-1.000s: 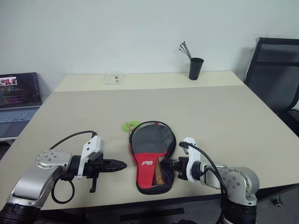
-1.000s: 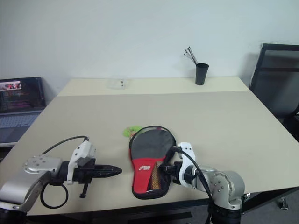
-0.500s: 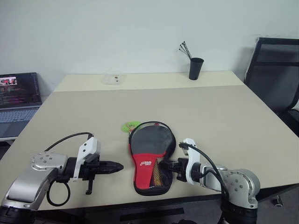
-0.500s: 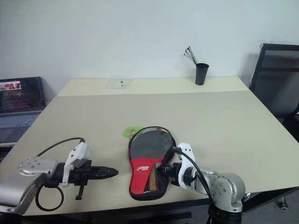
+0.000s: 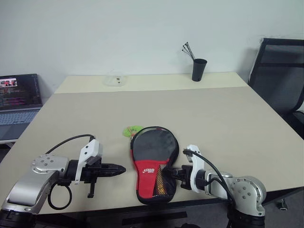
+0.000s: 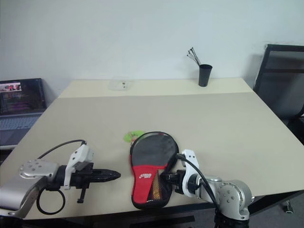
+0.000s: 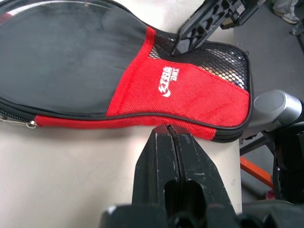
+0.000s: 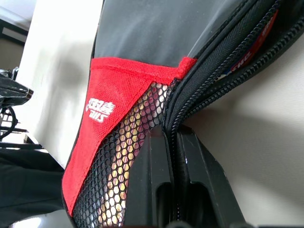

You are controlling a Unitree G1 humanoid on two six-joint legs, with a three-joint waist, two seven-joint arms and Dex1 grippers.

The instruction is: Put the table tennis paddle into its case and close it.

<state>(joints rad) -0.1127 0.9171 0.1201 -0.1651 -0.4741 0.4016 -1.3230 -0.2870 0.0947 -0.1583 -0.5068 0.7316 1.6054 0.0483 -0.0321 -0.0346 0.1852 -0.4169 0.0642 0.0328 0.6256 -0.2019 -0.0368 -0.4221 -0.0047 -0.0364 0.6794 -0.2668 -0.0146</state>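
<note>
— Lying near the front edge of the table (image 5: 213, 118), the case (image 5: 154, 164) has its round black end pointing away from the robot and its red panel and mesh pocket toward it.

— And the table tennis paddle?

— Tucked inside, as far as can be made out. In the right wrist view a sliver of red edge with lettering (image 8: 256, 45) shows through the gaping zipper, so that side of the case is not closed.

— What is the right gripper (image 5: 176, 174) doing?

— Its two black fingers (image 8: 156, 190) are pressed together at the case's rim by the mesh pocket, with the zipper edge running down between them. They appear to pinch that rim, though the close view makes the exact hold hard to judge.

— The left gripper (image 5: 121, 168)?

— Fingers fully together, holding nothing. It hangs just off the case's left side, pointing at the red panel, apart from the fabric.

— Anything else on the table?

— A small green object (image 5: 132, 129) beside the case's round end, a black cup (image 5: 199, 70) with sticks at the far edge, and a clear box (image 5: 115, 80). A laptop (image 5: 18, 97) sits off to the left.
</note>
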